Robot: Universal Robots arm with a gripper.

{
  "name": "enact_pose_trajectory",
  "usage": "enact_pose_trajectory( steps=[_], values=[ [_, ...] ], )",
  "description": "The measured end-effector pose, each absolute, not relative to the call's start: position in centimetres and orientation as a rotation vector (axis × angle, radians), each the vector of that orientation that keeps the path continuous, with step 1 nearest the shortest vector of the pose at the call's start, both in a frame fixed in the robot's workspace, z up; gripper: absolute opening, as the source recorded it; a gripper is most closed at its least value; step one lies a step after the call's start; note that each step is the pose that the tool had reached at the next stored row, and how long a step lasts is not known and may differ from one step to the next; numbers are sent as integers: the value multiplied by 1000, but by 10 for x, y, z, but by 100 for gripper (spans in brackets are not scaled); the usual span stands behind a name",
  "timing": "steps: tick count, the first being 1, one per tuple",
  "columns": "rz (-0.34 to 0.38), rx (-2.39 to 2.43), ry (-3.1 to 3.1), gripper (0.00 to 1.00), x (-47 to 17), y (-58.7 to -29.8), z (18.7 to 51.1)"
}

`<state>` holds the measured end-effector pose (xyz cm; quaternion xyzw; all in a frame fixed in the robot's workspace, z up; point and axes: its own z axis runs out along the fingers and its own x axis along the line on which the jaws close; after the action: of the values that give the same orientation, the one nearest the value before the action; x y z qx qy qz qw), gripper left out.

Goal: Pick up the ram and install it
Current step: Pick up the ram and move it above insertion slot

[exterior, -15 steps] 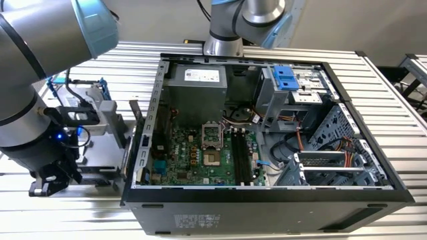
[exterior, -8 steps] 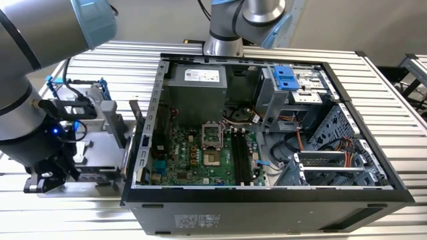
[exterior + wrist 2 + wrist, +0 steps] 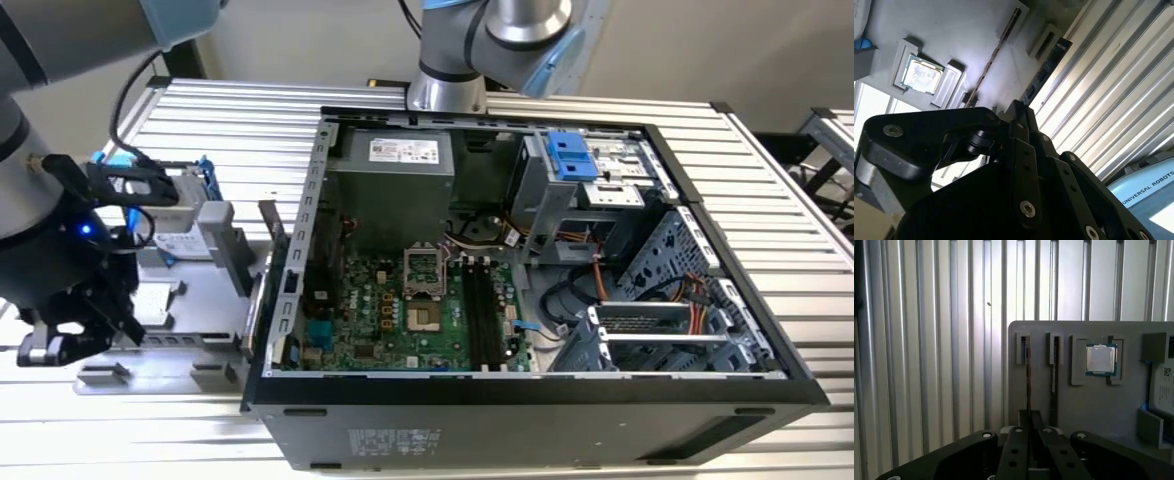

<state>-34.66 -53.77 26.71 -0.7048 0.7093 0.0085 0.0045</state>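
The arm [image 3: 30, 180] reaches down at the exterior view's left, its dark wrist bent low so that the end effector [image 3: 60, 338] sits at the outer edge of a grey holder [image 3: 180, 325], beside the open computer case [image 3: 534, 430]. In the first wrist view the black fingers [image 3: 1023, 421] stand pressed nearly together, clenched on the near end of the ram [image 3: 1027, 375], which is held on edge above a narrow slot of the holder. Seen edge-on, the ram is a long, thin, dark line (its flat faces cannot be made out from here). The holder is smooth matte plastic with raised square pockets, and one of them carries a processor chip [image 3: 1100, 359] with a shiny metal lid. Under it all the tabletop [image 3: 929, 365] is bright ribbed metal with straight parallel grooves.
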Motion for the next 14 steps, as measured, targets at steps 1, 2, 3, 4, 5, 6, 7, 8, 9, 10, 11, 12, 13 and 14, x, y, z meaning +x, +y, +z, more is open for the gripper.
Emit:
enact_pose_trajectory(
  steps=[1, 2, 3, 4, 5, 6, 7, 8, 9, 10, 11, 12, 13, 14],
  values=[
    [26, -2208, 2222, 0, -347, -538, 270],
    [26, -2208, 2222, 0, -347, -538, 272],
    [26, -2208, 2222, 0, -346, -538, 273],
    [26, -2207, 2222, 0, -347, -538, 272],
    [26, -2207, 2222, 0, -347, -538, 273],
    [26, -2207, 2222, 0, -346, -538, 272],
    [26, -2207, 2223, 0, -347, -538, 273],
    [26, -2207, 2223, 0, -347, -538, 273],
    [26, -2207, 2223, 0, -347, -538, 273],
    [26, -2207, 2223, 0, -347, -538, 273],
    [26, -2207, 2223, 0, -347, -538, 274],
    [26, -2207, 2223, 0, -347, -538, 275],
    [26, -2207, 2223, 0, -347, -538, 276],
    [26, -2207, 2223, 0, -347, -538, 278]
  ],
)
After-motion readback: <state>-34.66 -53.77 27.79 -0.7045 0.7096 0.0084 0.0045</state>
